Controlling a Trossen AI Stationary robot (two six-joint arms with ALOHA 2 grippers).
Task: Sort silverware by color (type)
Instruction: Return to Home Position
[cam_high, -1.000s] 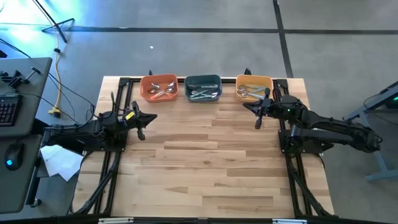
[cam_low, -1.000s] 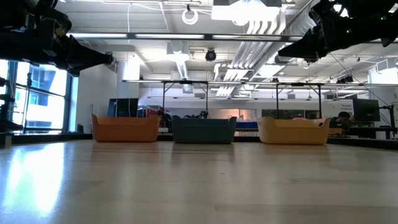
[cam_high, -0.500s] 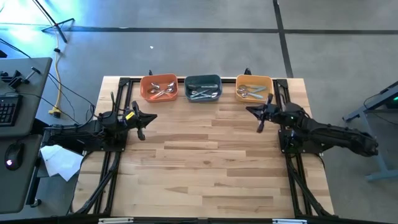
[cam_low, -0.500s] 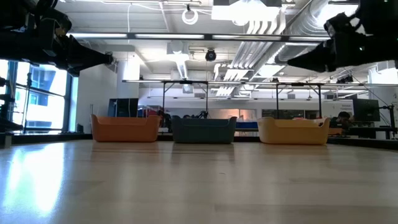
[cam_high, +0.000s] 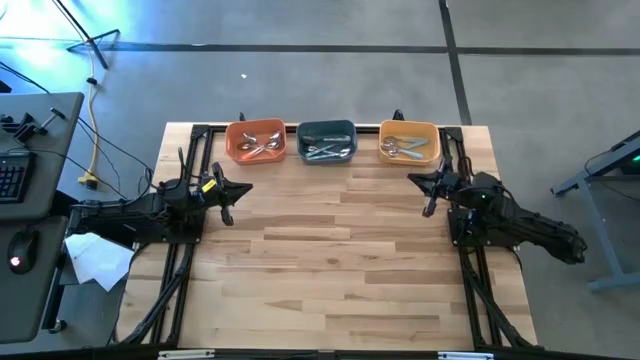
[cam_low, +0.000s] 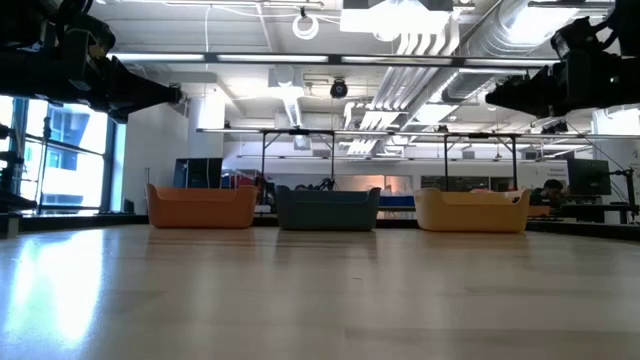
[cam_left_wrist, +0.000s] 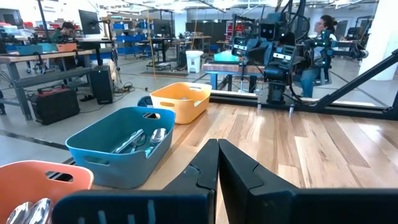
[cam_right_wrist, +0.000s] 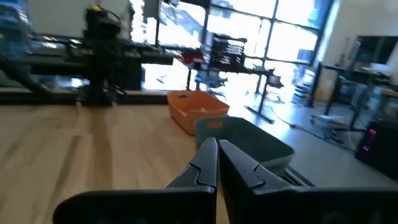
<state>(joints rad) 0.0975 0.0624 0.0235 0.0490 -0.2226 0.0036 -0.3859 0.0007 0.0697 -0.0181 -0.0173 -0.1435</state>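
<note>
The silverware lies inside three bowls along the table's far edge. Shiny pieces rest in the orange bowl (cam_high: 255, 141), the teal bowl (cam_high: 326, 140) and the yellow bowl (cam_high: 408, 141). The left wrist view shows metal pieces (cam_left_wrist: 142, 139) in the teal bowl (cam_left_wrist: 118, 152) and spoon heads (cam_left_wrist: 30, 211) in the orange bowl (cam_left_wrist: 43, 182). My left gripper (cam_high: 233, 197) hovers shut near the table's left edge, its fingers (cam_left_wrist: 217, 158) together. My right gripper (cam_high: 426, 192) hovers shut near the right edge, nearer than the yellow bowl; its fingers (cam_right_wrist: 217, 157) are together.
The bare wooden tabletop (cam_high: 330, 260) spreads between the two arms and toward the near edge. In the low view both arms hang high above the table, the left (cam_low: 100, 80) and the right (cam_low: 565, 85). A person (cam_left_wrist: 323, 31) sits in the room beyond the table.
My right arm has drawn back from beside the yellow bowl toward the table's right edge and a little toward the near edge. The left arm and the bowls have stayed where they were.
</note>
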